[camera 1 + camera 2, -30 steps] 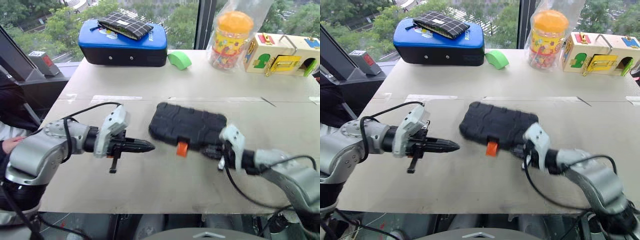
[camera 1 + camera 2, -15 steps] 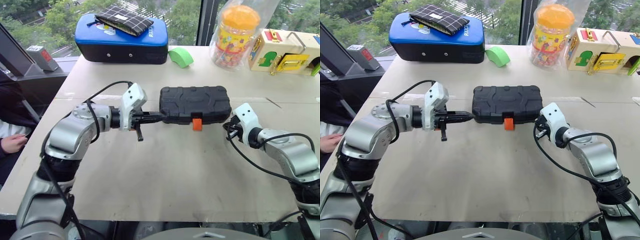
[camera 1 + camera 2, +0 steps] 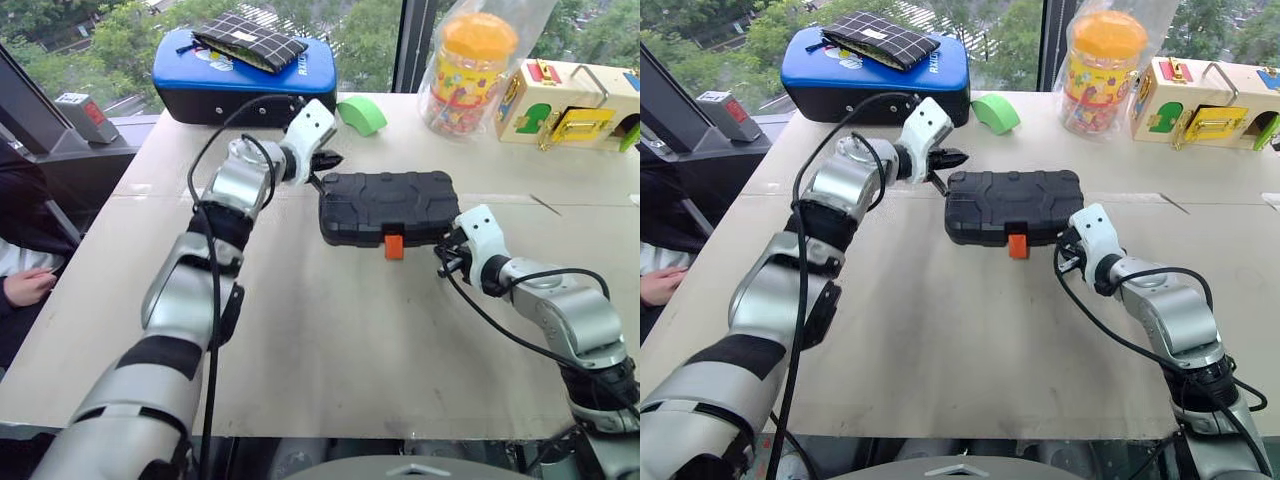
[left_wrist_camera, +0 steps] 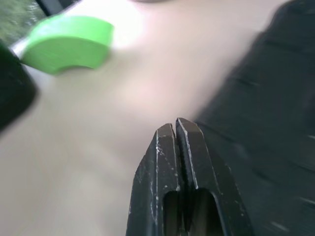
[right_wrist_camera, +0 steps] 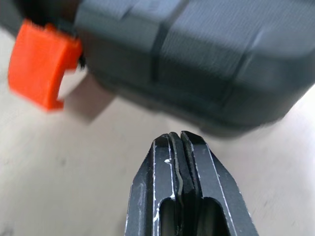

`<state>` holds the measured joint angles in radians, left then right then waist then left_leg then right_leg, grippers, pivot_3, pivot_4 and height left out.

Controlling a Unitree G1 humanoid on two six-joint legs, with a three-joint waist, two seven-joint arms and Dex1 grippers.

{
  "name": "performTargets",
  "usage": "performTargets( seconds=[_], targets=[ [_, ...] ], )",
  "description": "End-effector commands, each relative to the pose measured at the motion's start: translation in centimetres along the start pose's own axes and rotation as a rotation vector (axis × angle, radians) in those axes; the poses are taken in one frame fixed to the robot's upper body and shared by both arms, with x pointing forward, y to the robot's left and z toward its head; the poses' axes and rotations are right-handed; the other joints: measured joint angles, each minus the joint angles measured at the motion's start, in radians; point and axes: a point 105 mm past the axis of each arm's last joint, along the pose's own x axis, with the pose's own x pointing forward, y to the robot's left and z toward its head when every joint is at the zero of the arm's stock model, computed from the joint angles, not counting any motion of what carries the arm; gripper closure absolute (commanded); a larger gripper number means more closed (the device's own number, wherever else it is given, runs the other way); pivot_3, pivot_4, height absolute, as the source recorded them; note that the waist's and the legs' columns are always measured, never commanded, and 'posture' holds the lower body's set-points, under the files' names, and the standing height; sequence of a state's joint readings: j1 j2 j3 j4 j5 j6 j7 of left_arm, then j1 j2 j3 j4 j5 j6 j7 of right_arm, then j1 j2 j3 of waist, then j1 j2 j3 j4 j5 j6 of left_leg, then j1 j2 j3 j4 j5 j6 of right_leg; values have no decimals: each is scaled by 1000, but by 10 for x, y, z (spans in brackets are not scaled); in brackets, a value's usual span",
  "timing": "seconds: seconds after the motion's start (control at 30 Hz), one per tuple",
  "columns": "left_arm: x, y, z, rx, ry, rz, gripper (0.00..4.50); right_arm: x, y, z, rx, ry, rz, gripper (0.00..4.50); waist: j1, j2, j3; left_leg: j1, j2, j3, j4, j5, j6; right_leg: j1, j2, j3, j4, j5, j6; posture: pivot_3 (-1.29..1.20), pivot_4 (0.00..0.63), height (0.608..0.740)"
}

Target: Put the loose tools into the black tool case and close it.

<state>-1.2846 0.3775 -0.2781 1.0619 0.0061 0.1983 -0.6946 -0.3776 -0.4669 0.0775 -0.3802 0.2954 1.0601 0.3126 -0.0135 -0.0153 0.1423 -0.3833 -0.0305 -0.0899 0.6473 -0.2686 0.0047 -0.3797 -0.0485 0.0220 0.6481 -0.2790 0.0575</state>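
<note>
- Black tool case [image 3: 388,205]: closed, lying flat mid-desk [image 3: 330,340], orange latch [image 3: 394,246] on its near edge; contents hidden.
- Left end effector [image 3: 326,160]: fingers pressed together, empty, at the case's far left corner.
- Right end effector [image 3: 447,256]: fingers pressed together, empty, just beside the case's near right corner.
- Green curved block [image 3: 359,117]: beyond the case.
- Blue-topped soft case [image 3: 247,83]: far left, checked pouch [image 3: 250,44] on top.
- Orange-lidded jar [image 3: 467,75] and wooden latch box [image 3: 570,106]: far right.
</note>
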Motion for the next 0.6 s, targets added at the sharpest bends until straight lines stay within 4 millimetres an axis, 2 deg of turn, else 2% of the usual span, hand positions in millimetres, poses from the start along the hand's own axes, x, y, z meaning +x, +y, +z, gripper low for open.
performTargets(
  seconds=[0.03, 0.13, 0.23, 0.33, 0.4, 0.5, 0.6],
  targets=[
    [6, 6, 9, 127, 13, 66, 4460, -1, -6, 14, -12, -44, -49, 4500, -1, 0, 0, 0, 0, 0, 0, 0, 0, 0, 0, 0, 1, 0, 0, 0, 150, 740],
    [9, 3, 5, 196, 67, 50, 4460, 1, -7, 17, -5, -42, -63, 4500, -2, 0, 0, 0, 0, 0, 0, 0, 0, 0, -1, 0, 1, 0, 0, 0, 150, 740],
    [8, -3, -11, 280, 163, -16, 4460, 2, -7, 21, 7, -49, -69, 4500, -7, 0, 0, 0, 0, 1, 0, 0, 0, 0, -1, 0, 4, 0, 0, 0, 150, 740],
    [1, -19, -27, 276, 242, -218, 4460, 2, -3, 23, 4, -55, -60, 4500, -8, 0, 0, 1, 0, 1, 1, -1, 2, 0, 0, 0, 9, 0, 0, 0, 150, 740],
    [-7, -33, -26, 187, 238, -384, 4460, 0, 0, 23, 2, -59, -48, 4500, -11, 0, 0, 1, 0, 1, 1, -2, 3, 0, 0, 0, 10, 0, 0, 0, 150, 740],
    [-19, -44, -25, 143, 248, -556, 4460, -2, 8, 23, 12, -78, -3, 4500, -17, 0, 0, 1, 0, 1, 1, -1, 3, 0, 0, -1, 10, 0, 0, 0, 150, 740],
    [-26, -49, -28, 149, 258, -638, 4460, -5, 14, 24, 14, -88, 23, 4500, -26, 0, -1, 2, 0, 0, 1, -2, 3, 1, 0, -1, 11, 0, 1, 0, 150, 740]
  ],
)
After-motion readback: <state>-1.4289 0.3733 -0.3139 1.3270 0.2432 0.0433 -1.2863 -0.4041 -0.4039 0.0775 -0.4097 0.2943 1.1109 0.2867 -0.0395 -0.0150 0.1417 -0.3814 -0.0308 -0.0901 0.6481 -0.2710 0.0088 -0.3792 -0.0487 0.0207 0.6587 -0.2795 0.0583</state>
